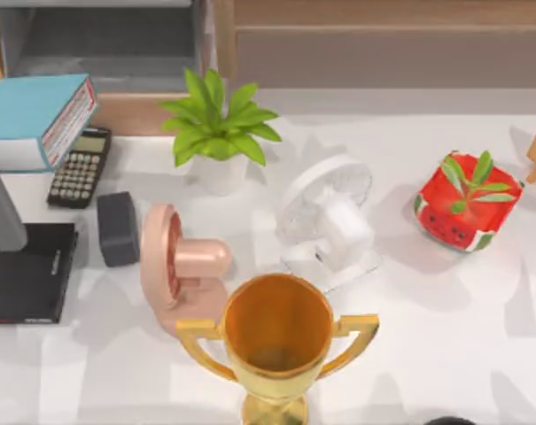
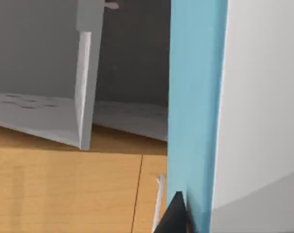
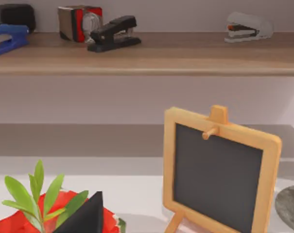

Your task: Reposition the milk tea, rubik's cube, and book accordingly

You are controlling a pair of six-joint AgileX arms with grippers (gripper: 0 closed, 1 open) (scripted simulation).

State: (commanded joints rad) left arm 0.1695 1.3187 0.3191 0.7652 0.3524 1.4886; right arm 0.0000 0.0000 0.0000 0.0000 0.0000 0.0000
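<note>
Book: the teal-blue book [image 1: 24, 111] lay at the far-left edge of the surface, its whitish and red-marked page edge turned toward the middle; in the left wrist view its blue cover [image 2: 193, 107] stood very close to the camera.
Left gripper: a dark fingertip [image 2: 175, 213] sat against the blue cover; how far the gripper was open, and whether it had hold of the book, could not be told.
Left arm: a grey link [image 1: 2, 212] rose over the left edge of the surface.
Calculator: the calculator [image 1: 80, 166] lay just beside the book, on its near side.
Black slab: a flat black slab [image 1: 24, 274] rested at the left edge, nearer than the calculator.
Dark block: a small dark block [image 1: 118, 227] lay between the slab and the pink fan [image 1: 174, 266].
Trophy: a gold trophy [image 1: 276, 341] stood at the near edge, middle.
Green plant: a potted plant [image 1: 216, 124] stood toward the far edge.
White fan: a white fan [image 1: 325, 217] lay at the centre.
Watermelon pot: a red watermelon planter [image 1: 467, 205] stood toward the right.
Right gripper: a dark fingertip [image 3: 86, 216] showed before the planter; its opening could not be told.
Chalkboard: a small easel chalkboard [image 3: 219, 170] stood at the right edge.
</note>
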